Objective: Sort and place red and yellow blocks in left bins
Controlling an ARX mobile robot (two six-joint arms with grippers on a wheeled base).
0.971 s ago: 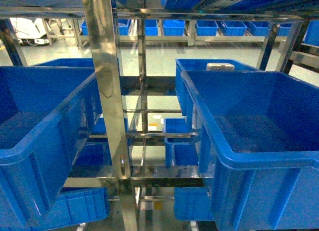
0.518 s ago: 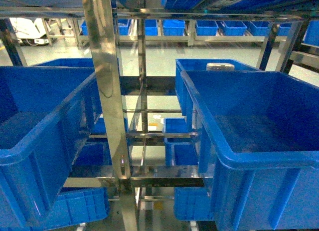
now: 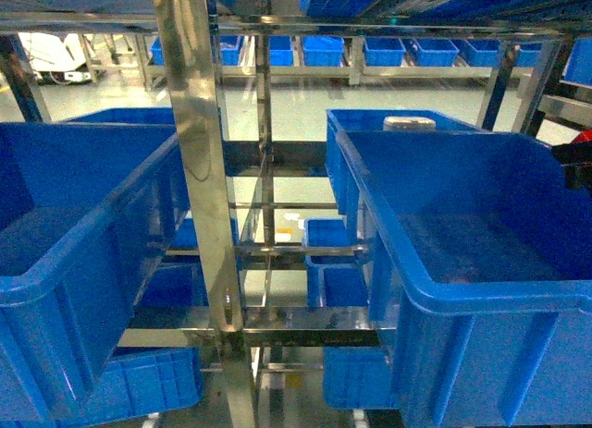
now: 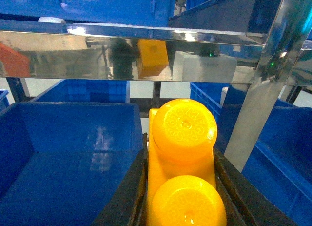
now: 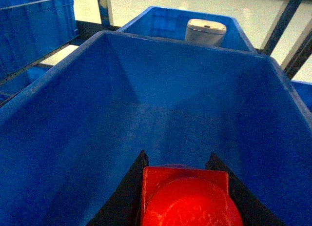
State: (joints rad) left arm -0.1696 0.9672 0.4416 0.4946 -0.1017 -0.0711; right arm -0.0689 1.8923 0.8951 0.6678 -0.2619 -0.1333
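My left gripper [image 4: 180,149] is shut on the long orange-yellow block [image 4: 183,133], whose two round studs face the camera. It hangs under a steel shelf rail [image 4: 146,40], above and just right of a deep blue bin [image 4: 68,157]. My right gripper [image 5: 176,158] is shut on the small red block [image 5: 187,199] and sits over the inside of a large blue bin [image 5: 161,113], near its front wall. In the head view this is the right-hand bin [image 3: 462,215], and the right gripper [image 3: 577,162] shows only as a dark and red shape at the right edge. The left bin [image 3: 65,252] stands across the rack post; the left gripper does not show there.
A shiny steel rack post [image 3: 199,169] stands between the two front bins. A further blue bin [image 3: 388,123] behind the right one holds a pale grey cylinder [image 5: 205,30]. More blue crates sit on lower shelves [image 3: 333,271] and along the far wall. A slanted steel post [image 4: 258,104] rises right of the yellow block.
A dark and red shape has come into the head view at the right edge, above the right bin. The bins and rack have not moved.
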